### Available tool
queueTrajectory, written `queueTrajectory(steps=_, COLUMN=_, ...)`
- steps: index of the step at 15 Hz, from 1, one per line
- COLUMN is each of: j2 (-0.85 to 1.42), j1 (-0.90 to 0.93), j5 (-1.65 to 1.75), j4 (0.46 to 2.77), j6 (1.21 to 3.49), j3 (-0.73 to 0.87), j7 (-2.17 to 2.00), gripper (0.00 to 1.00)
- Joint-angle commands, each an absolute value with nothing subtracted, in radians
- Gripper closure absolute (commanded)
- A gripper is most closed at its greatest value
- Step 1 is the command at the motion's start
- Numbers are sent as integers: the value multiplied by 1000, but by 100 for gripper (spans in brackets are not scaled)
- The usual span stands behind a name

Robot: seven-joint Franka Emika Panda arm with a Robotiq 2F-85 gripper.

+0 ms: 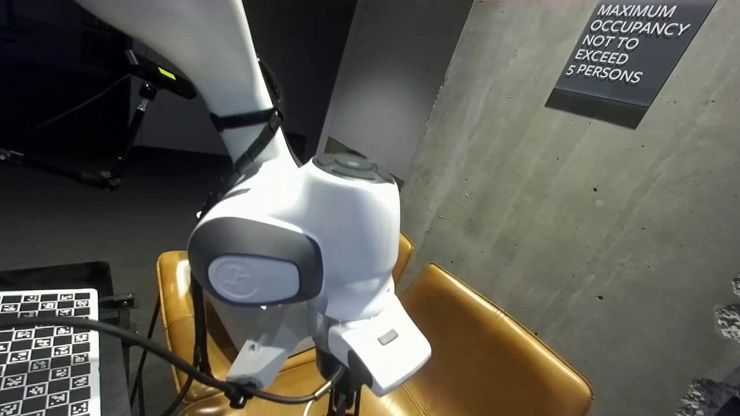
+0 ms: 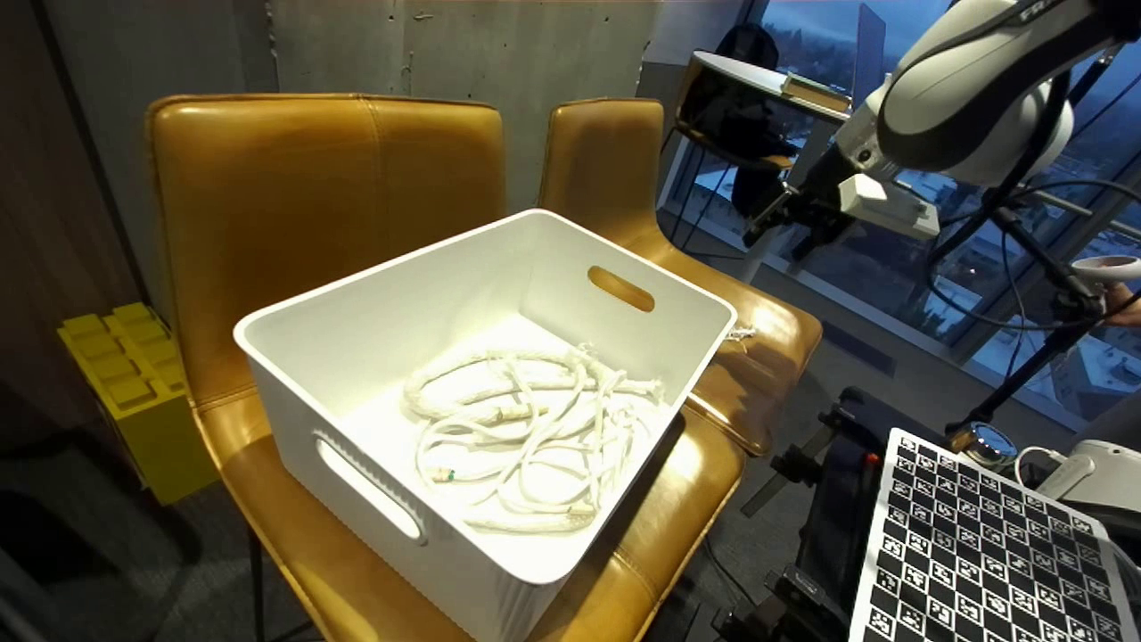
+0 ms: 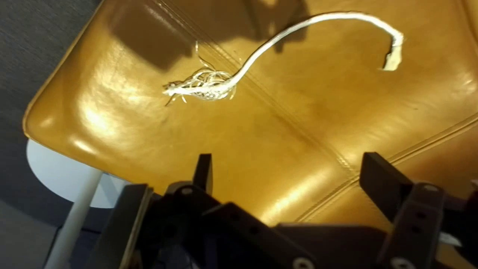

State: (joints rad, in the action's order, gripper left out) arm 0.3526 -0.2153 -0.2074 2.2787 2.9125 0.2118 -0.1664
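Note:
My gripper [image 3: 287, 155] stands open with nothing between its fingers, over the seat of a tan leather chair [image 3: 224, 127]. In the wrist view a white rope [image 3: 347, 15] lies curved on that seat, beyond the fingertips and apart from them. Its left end is frayed into loose strands; the right end is bound and blunt. An exterior view shows the gripper [image 2: 777, 239] high above this seat, with the rope's frayed end [image 2: 740, 334] peeking past a white bin [image 2: 428, 303]. Several white ropes [image 2: 463, 408] lie tangled inside the bin. The arm's hand mostly hides the fingers in an exterior view.
The bin rests on a nearer tan chair [image 2: 321, 169]. A checkered marker board [image 2: 989, 553] lies beside the chairs. A yellow block [image 2: 147, 392] stands on the floor. Behind the chairs is a concrete wall [image 1: 549, 219]. A person's hand [image 2: 1128, 308] shows at the edge.

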Motion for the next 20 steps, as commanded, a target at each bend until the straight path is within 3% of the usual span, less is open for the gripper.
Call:
queueTrajectory(steps=1, j2=492, j1=-187, j5=-233, j4=2203, j6=2955, j3=257, j7=-323, gripper=0)
queueTrajectory(steps=20, j2=925, j1=-199, j5=-302, j4=1879, j6=2950, j3=284, j7=-484, gripper=1)
